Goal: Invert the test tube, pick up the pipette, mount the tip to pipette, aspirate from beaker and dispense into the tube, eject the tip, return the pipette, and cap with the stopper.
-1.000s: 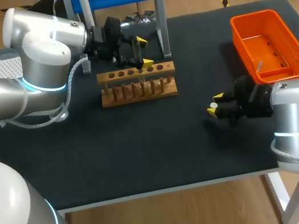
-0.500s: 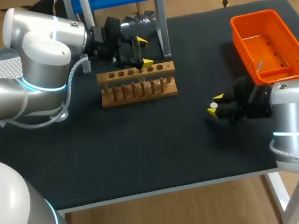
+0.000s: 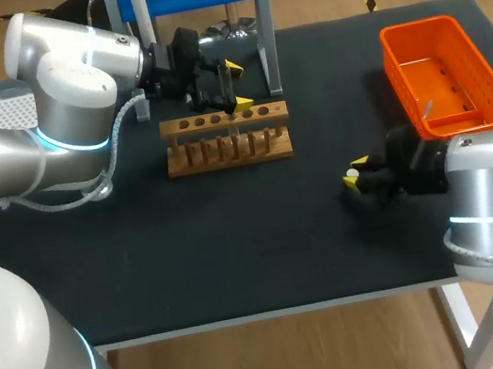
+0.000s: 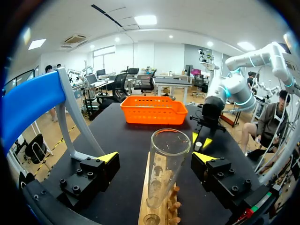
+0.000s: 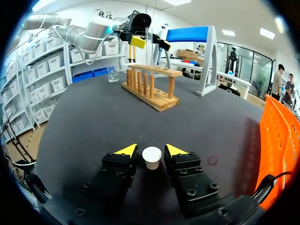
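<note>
Because your right jaws pinch the stopper [image 5: 152,157] only at their tips, it may slip; left jaws stand apart around the test tube [image 4: 161,178].

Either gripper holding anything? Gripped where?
Right gripper is still closing around the white stopper, not gripping it yet. Left gripper holds nothing: it is open around the test tube, not touching it.

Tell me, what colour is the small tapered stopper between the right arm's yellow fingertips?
Plain white. The small tapered stopper shows best in the right wrist view.
</note>
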### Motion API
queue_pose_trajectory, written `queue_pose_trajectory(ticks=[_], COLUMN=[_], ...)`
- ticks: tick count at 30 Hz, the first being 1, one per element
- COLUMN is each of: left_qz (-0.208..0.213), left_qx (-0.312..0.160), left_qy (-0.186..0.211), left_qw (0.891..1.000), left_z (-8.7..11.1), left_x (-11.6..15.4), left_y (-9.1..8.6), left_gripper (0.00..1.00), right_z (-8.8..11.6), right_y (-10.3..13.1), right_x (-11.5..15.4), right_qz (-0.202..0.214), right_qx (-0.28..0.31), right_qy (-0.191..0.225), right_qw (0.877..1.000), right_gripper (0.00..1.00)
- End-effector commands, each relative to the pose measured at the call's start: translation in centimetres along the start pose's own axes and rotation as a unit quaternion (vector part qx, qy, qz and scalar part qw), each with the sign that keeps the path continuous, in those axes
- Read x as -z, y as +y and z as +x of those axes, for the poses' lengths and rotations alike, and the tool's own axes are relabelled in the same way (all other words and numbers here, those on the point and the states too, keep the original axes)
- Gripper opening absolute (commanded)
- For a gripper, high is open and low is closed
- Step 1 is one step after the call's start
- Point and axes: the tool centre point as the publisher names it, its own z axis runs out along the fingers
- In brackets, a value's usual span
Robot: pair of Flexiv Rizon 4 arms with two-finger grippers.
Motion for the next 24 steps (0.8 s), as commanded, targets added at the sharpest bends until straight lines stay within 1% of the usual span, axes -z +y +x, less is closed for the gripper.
queue_pose_trajectory(ticks=[1, 2, 8, 13, 16, 17, 24], left_qz=[-0.001, -0.001, -0.001, -0.001, -0.001, -0.001, -0.001], left_qx=[0.000, 0.000, 0.000, 0.000, 0.000, 0.000, 0.000], left_qy=[0.002, 0.002, 0.002, 0.002, 0.002, 0.002, 0.002], left_qw=[1.000, 1.000, 1.000, 1.000, 1.000, 1.000, 1.000], left_z=[-0.15, -0.15, -0.15, -0.15, -0.15, -0.15, -0.15], left_x=[-0.03, -0.03, -0.03, -0.03, -0.03, -0.03, -0.03], left_y=[0.00, 0.00, 0.00, 0.00, 0.00, 0.00, 0.00], left_gripper=[1.00, 1.00, 1.00, 1.00, 1.00, 1.00, 1.00], right_z=[0.06, 0.06, 0.02, -0.01, -0.03, -0.03, -0.07], right_y=[-0.01, 0.00, 0.01, 0.00, -0.02, -0.03, -0.02], right_x=[-0.08, -0.08, -0.09, -0.12, -0.15, -0.16, -0.18], right_qz=[0.000, 0.000, 0.001, 0.001, 0.002, 0.003, 0.004], right_qx=[0.000, 0.000, -0.001, -0.001, -0.002, -0.002, -0.002], right_qy=[-0.003, -0.003, -0.003, -0.004, -0.004, -0.004, -0.002], right_qw=[1.000, 1.000, 1.000, 1.000, 1.000, 1.000, 1.000], right_gripper=[0.33, 0.35, 0.29, 0.17, 0.06, 0.00, 0.00])
